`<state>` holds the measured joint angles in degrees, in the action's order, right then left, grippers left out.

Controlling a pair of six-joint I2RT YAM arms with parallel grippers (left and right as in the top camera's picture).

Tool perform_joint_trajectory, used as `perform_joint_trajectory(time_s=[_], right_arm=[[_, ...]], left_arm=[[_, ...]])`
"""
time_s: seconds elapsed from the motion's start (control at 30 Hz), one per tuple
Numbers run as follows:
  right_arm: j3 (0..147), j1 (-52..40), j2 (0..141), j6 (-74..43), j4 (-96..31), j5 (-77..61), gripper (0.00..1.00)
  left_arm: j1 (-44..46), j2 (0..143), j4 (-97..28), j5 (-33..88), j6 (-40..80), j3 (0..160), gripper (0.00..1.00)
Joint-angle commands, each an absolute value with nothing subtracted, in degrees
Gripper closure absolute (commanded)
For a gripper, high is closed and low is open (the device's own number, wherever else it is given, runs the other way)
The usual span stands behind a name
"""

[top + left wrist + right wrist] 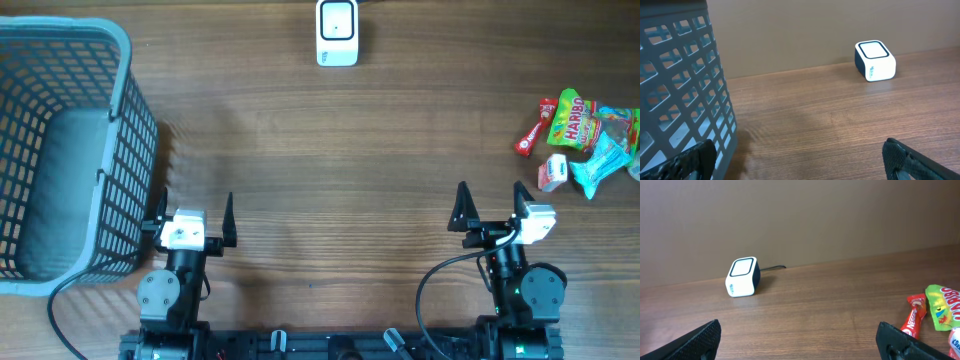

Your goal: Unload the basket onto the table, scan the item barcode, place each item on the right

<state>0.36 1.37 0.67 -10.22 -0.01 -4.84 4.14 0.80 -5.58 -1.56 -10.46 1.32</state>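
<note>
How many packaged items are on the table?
At least 5, clustered far right: red bar, green Haribo bag, teal packet, small white pack, one more cut off by the right edge. Overlaps may hide more.

Grey lattice basket (135, 170), white scanner (337, 35), green Haribo bag (578, 118)

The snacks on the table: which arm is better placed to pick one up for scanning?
Right. The snacks lie on the side of the right gripper, which is open, and its wrist camera sees them. The left gripper, also open, sits by the basket, far from them.
</note>
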Motion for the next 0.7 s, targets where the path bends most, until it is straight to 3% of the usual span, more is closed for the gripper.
perform_joint_trajectory(time_s=[0.0, 0.27, 0.43, 0.67], right_arm=[[0.3, 1.1, 0.2, -10.5, 0.1, -3.8, 0.0], [0.3, 1.1, 0.3, -10.5, 0.1, -3.8, 0.0], [0.3, 1.1, 0.4, -10.5, 0.1, -3.8, 0.0], [0.3, 1.1, 0.4, -10.5, 0.1, -3.8, 0.0]], left_arm=[[4.5, 0.4, -5.5, -1.1, -11.2, 1.1, 0.0], [2.7, 0.4, -5.7, 1.0, -10.2, 1.1, 0.0], [0.1, 0.2, -5.4, 0.4, 10.1, 0.8, 0.0], [0.1, 0.2, -5.4, 0.4, 9.3, 0.8, 0.0]])
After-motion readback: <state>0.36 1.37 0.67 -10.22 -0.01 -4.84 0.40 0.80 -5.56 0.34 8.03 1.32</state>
